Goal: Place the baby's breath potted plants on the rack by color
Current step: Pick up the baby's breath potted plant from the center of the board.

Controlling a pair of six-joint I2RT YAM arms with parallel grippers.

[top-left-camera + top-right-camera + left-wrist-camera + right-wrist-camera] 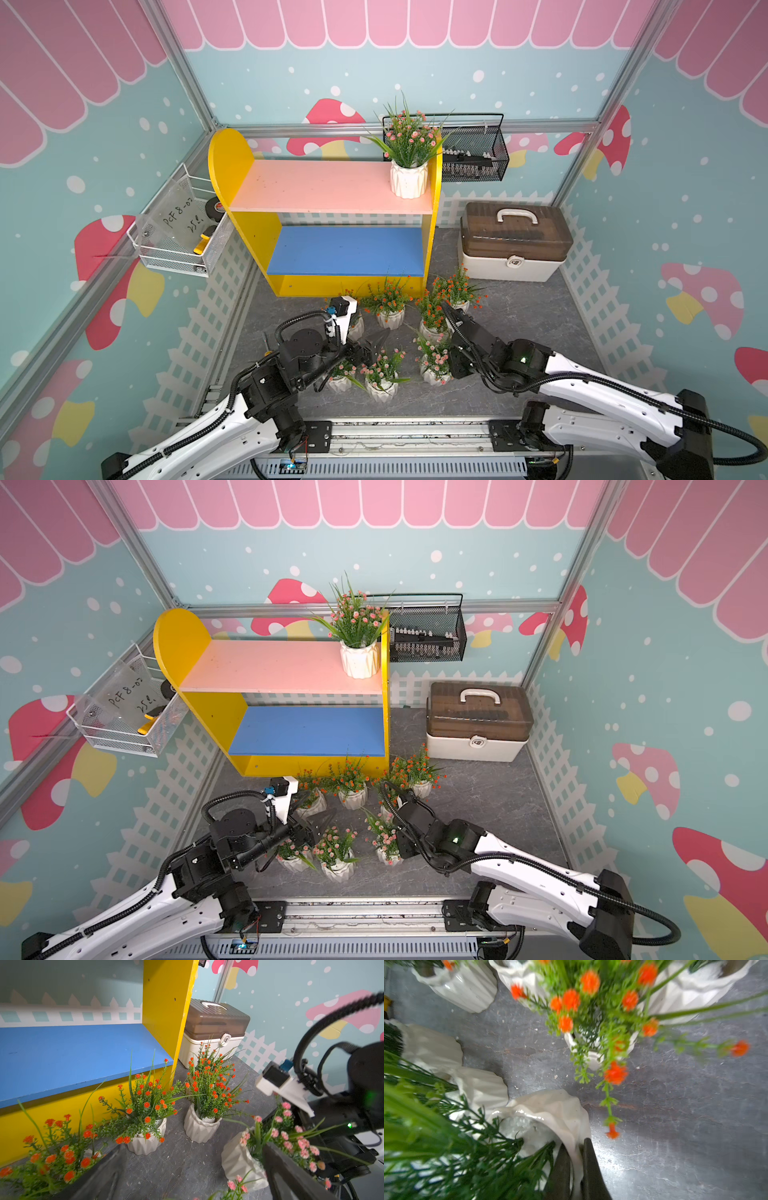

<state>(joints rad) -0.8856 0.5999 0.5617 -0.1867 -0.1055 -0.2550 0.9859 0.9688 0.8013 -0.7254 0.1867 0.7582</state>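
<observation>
Baby's breath potted plants are mostly standing on the grey tabletop (519, 316) in front of the rack (249, 232). Four orange-red ones (388, 305) are lining the rear row and three pink ones the front row. One pink plant (409, 141) is already sitting at the right end of the pink upper board (316, 187). So I am treating that board as the pink shelf and the blue lower board (345, 249) as the orange-red one.

I am pinching the rightmost front-row plant (432, 357) with my right gripper (575, 1142). Its fingers (589, 1167) are clamped one inside and one outside the pot's thin white rim, on the side facing open floor. That is keeping them clear of the neighbouring pots. The right wrist view is not showing this plant's blossoms, but its place in the row is telling me it is pink. My left gripper (194, 1147) is hanging spread wide and holding nothing, well above the tabletop.

The gripped pot is showing pale filler (521, 1126) around its stems. The black wire mesh basket (473, 162) on the back wall is carrying a row of items too small to name. The white wire basket (174, 249) on the side wall is holding a roll of black tape (214, 208), a yellow-handled tool (202, 241) and a hand-lettered clear sheet (178, 212). The brown-lidded storage box (513, 245) is sitting latched beside the rack, hiding its contents.
</observation>
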